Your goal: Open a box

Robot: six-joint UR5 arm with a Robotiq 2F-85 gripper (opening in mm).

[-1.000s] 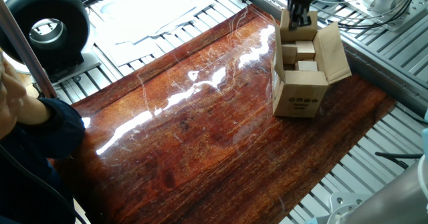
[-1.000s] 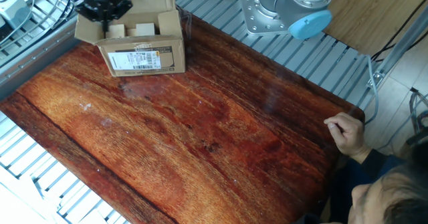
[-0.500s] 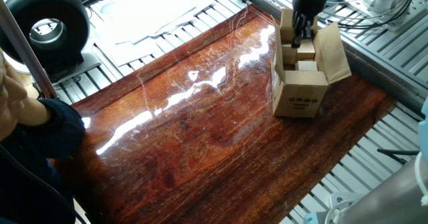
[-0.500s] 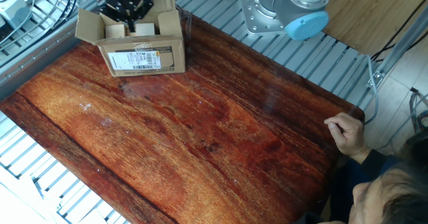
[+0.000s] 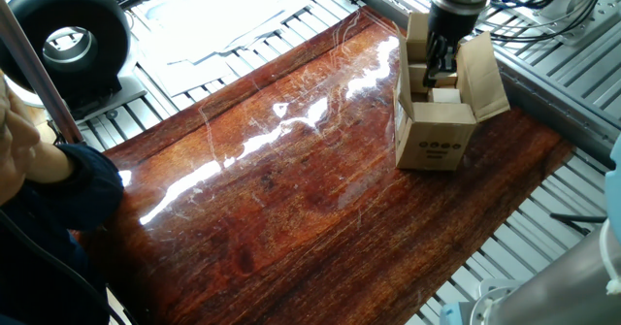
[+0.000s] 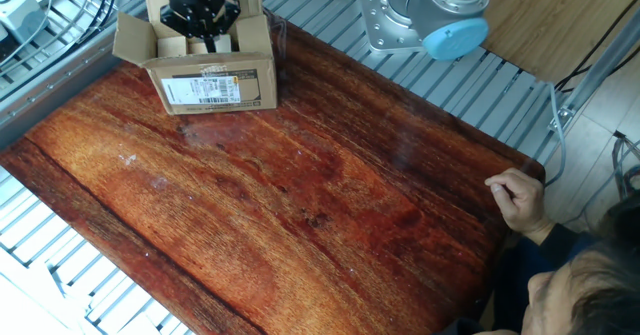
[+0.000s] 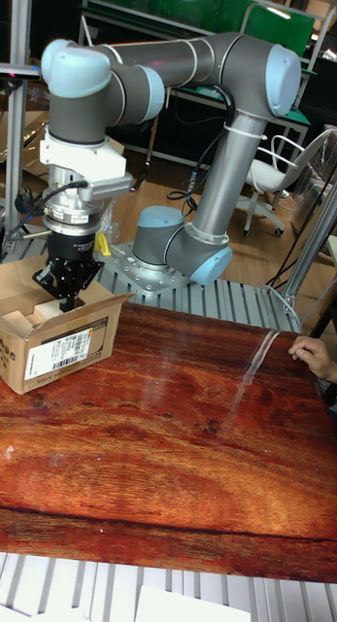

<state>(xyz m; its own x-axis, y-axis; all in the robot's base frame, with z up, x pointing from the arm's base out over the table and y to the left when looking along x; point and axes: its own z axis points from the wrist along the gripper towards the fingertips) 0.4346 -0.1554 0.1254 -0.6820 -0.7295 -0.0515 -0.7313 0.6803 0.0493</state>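
Box position: box [image 5: 439,121] stands on the table [image 5: 291,189] at its far corner, nearest the arm's base [image 7: 173,255]; same spot as a second ago.
Flaps: not all turned outward, top open; pale blocks [image 6: 220,44] show inside.
Markings: row of dark round marks on the end face in one fixed view; white printed label [image 6: 203,91] on the long side in the other.
Change since earlier: gripper [image 5: 441,61] was over the flap on the box's far end a second ago; it has since come across and down, and now reaches into the open top over the middle of the box.
Fingers: tips [image 7: 65,303] down between the flaps, close together; cannot tell whether they grip anything.
Hidden: contents under the gripper not visible.
Bystander: a person's hand [image 6: 518,197] rests at the table edge opposite the box, unmoved.
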